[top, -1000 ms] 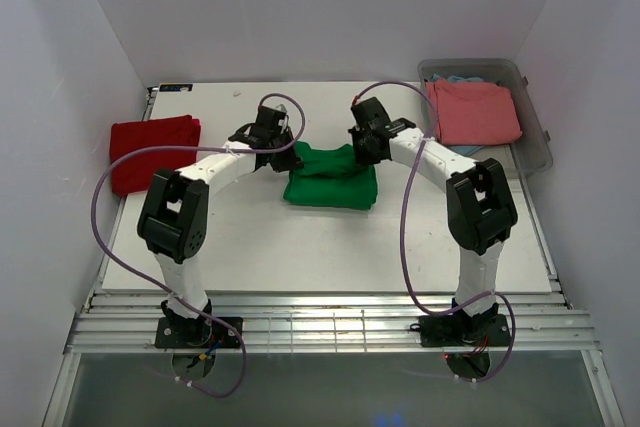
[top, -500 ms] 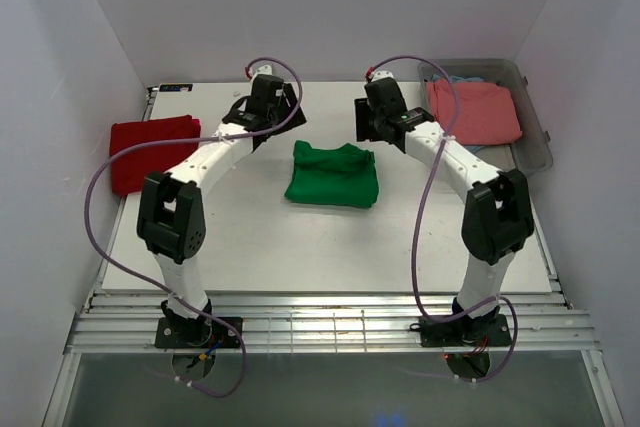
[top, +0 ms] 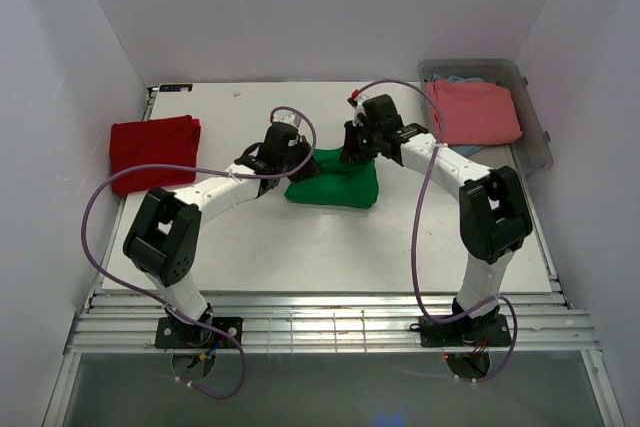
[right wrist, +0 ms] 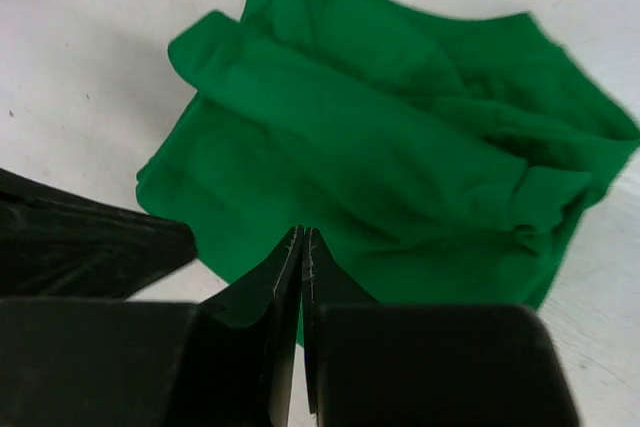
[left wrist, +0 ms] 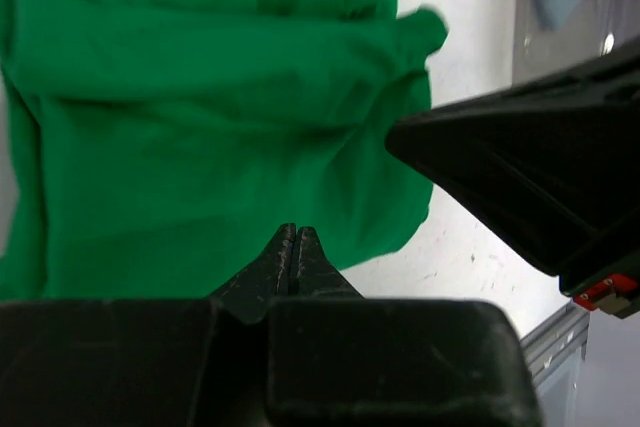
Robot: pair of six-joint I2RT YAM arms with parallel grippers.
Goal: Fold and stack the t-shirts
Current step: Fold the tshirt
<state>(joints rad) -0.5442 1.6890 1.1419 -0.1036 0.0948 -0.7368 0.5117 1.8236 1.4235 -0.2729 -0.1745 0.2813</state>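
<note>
The green t-shirt (top: pixel 337 185) lies folded into a rough rectangle at mid-table, rumpled along its far edge. My left gripper (top: pixel 296 157) is shut at the shirt's far left corner. Its closed tips (left wrist: pixel 297 230) hover over the green cloth (left wrist: pixel 200 137) with nothing seen pinched. My right gripper (top: pixel 353 152) is shut at the far edge, tips (right wrist: pixel 302 232) together above the green cloth (right wrist: pixel 400 167). A folded deep red t-shirt (top: pixel 152 148) lies at the left edge. A salmon-pink t-shirt (top: pixel 473 112) lies in the bin, with a bit of light blue cloth (top: pixel 461 79) behind it.
The clear plastic bin (top: pixel 537 142) stands at the back right corner of the white table (top: pixel 330 247). The right gripper's dark body (left wrist: pixel 530 177) fills the right of the left wrist view. The left gripper's dark body (right wrist: pixel 85 242) shows at the left of the right wrist view.
Both grippers let go of the green shirt's far edge, lifted back open, then came back in and shut in the air above the shirt. The shirt stays folded in place.
</note>
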